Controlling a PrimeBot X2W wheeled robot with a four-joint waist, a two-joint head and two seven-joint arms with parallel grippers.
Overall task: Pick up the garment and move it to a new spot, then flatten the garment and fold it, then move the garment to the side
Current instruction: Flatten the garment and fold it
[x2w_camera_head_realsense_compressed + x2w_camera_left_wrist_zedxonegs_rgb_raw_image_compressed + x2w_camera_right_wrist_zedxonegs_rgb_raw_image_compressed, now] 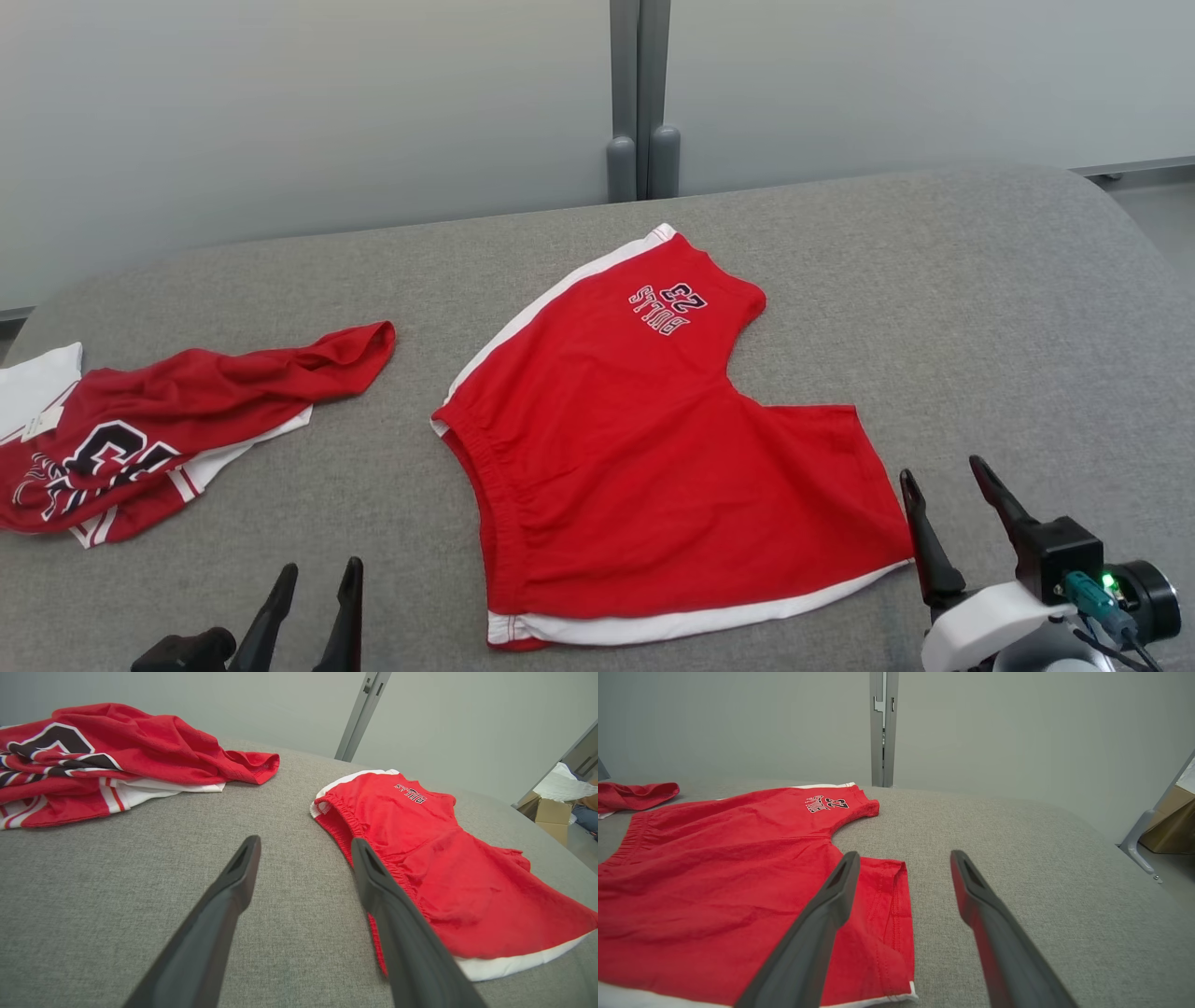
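Both claws spread and empty, either side of the garment.

We see the red fabric shorts with white side stripes [653, 467] lying flat in the middle of the head view on the grey fabric-covered tabletop [934, 280], with the elastic waistband towards the left of the frame and the legs towards the right. The right claw [941, 469] sits at the lower right, just beside the hem of the nearer leg, its two dark fingers wide apart and gripping nothing. Neither finger brushes the cloth. The left claw [321, 567] sits at the lower left, equally parted and empty, over bare tabletop between the waistband and a crumpled red and white jersey [187, 411] at the left edge.
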